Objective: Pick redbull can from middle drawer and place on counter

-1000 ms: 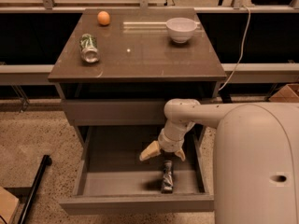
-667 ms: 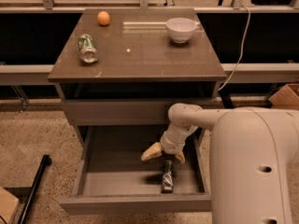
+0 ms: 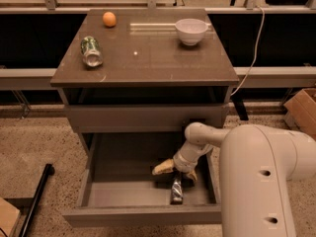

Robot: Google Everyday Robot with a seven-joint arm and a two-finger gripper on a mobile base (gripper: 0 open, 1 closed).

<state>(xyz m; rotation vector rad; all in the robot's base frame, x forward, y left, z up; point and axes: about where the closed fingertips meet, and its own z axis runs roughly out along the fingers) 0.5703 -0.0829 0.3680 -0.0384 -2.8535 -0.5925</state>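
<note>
Redbull can (image 3: 176,191) sits on the floor of the drawer (image 3: 98,181), near the front wall and right of centre; it seems to lie on its side, lengthwise front to back, though we cannot be sure. Our gripper (image 3: 177,172) hangs inside the drawer just behind and above it; its tan fingers (image 3: 163,168) are spread apart, grasping nothing.

We judge the grasp not yet made, and several things could spoil it. The can is slim and smooth; if one finger meets it before the other, we may roll it or push it against the front wall, where there is little room to close round it. A grip too near the lid could let it slip on the way up. Our arm reaches in under the upper drawer front (image 3: 143,117); a lift that is too steep could strike that or the edge of the counter (image 3: 148,63). On the counter, the green can (image 3: 91,51) lies on its side and a bowl (image 3: 191,30) stands at the back; we should set down well apart from both.
</note>
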